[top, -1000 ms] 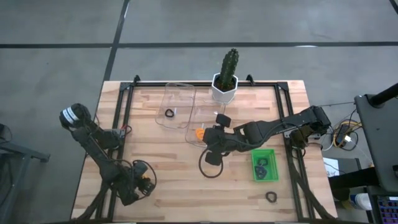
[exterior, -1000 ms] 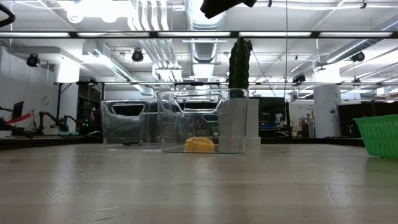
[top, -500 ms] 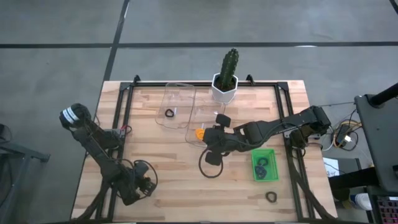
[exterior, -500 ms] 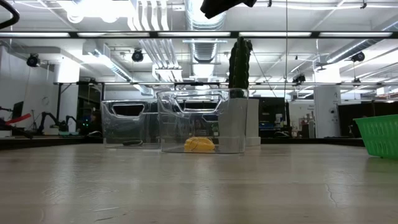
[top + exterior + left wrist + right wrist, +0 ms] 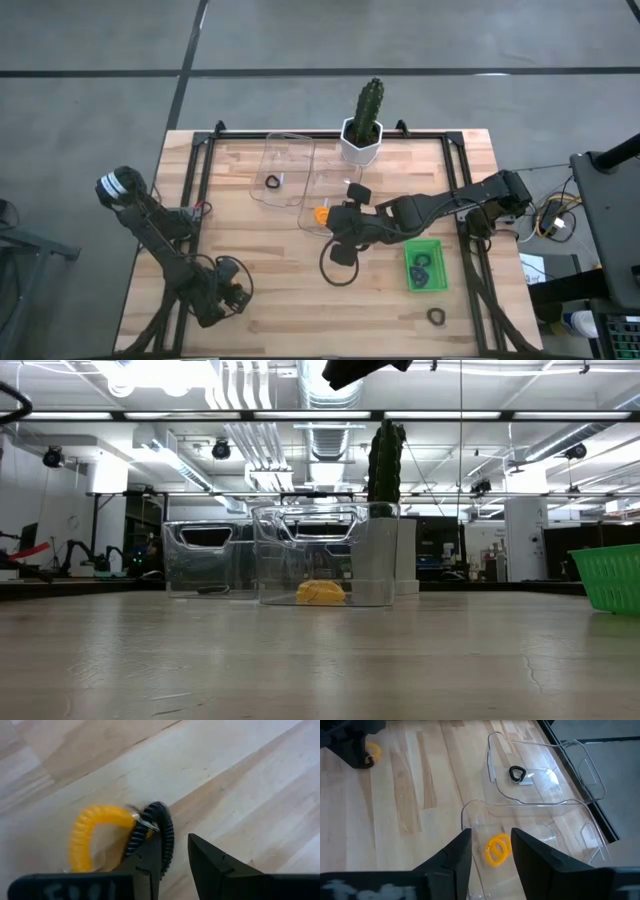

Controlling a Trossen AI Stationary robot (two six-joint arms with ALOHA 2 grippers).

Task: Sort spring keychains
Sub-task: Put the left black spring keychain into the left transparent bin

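Currently on the table (image 5: 270,270), by position in the high view: left gripper (image 5: 232,296), lower left, low over the wood, fingers apart with part of a black keychain between them, nothing clamped. At one fingertip, an orange keychain (image 5: 86,838) tangled with that black keychain (image 5: 161,831), the black one touching that finger (image 5: 148,862); likely parked there to part the pair before sorting. Right gripper (image 5: 338,226), centre, poised above the nearer clear bin (image 5: 470,812), fingers open and empty, a sorted orange keychain (image 5: 497,849) lying inside directly below. Farther clear bin (image 5: 283,150), upper centre, holding one black keychain (image 5: 272,181). Green basket (image 5: 410,283), right of centre, with dark loops (image 5: 421,270) inside, colour hard to tell. Stray dark keychain (image 5: 436,316), lower right, unsorted. Potted cactus (image 5: 364,122), top centre, clear of the work.
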